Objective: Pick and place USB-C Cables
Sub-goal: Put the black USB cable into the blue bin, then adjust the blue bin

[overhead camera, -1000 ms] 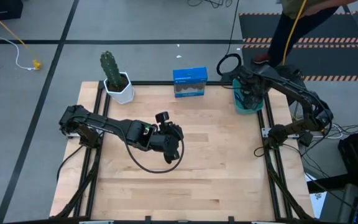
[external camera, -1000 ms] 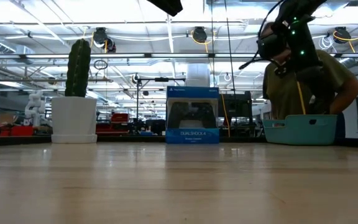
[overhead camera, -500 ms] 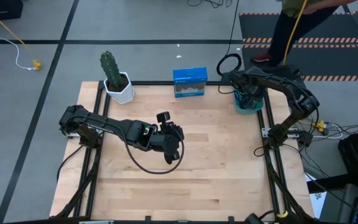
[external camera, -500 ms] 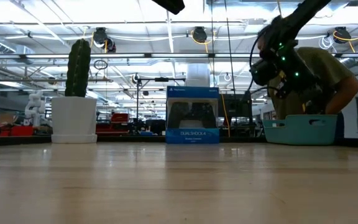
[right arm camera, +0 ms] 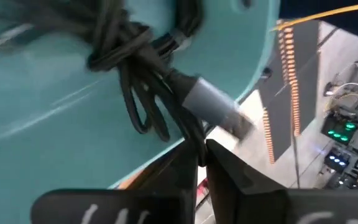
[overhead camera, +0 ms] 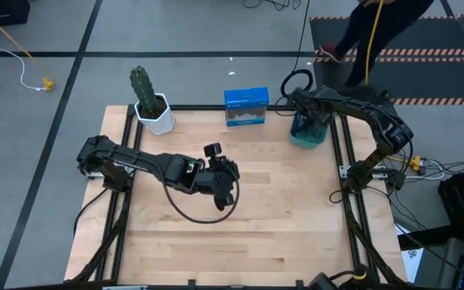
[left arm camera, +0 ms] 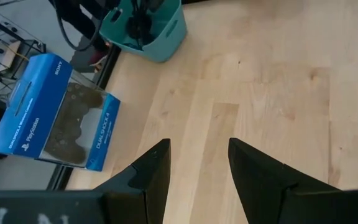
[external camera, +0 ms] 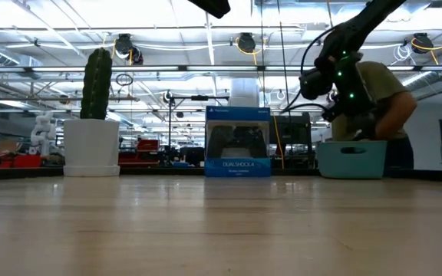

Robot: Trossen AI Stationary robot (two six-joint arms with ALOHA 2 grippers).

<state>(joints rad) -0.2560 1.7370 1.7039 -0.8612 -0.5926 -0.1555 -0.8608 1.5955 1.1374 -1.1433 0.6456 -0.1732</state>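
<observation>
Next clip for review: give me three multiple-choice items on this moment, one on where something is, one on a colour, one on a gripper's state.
1. Where is the right gripper?
A. Inside the bin
B. Over the cactus
C. At the table's centre

2. What colour is the bin?
A. Red
B. Teal
C. White

3. How are the left gripper's fingers?
A. Shut on a cable
B. Shut on the box
C. Open and empty

Key: 1 A, the right gripper sits in the bin, pinching a black cable. 2 B, the bin's wall is teal in every view. 3 C, the left gripper shows bare table between its fingers.
</observation>
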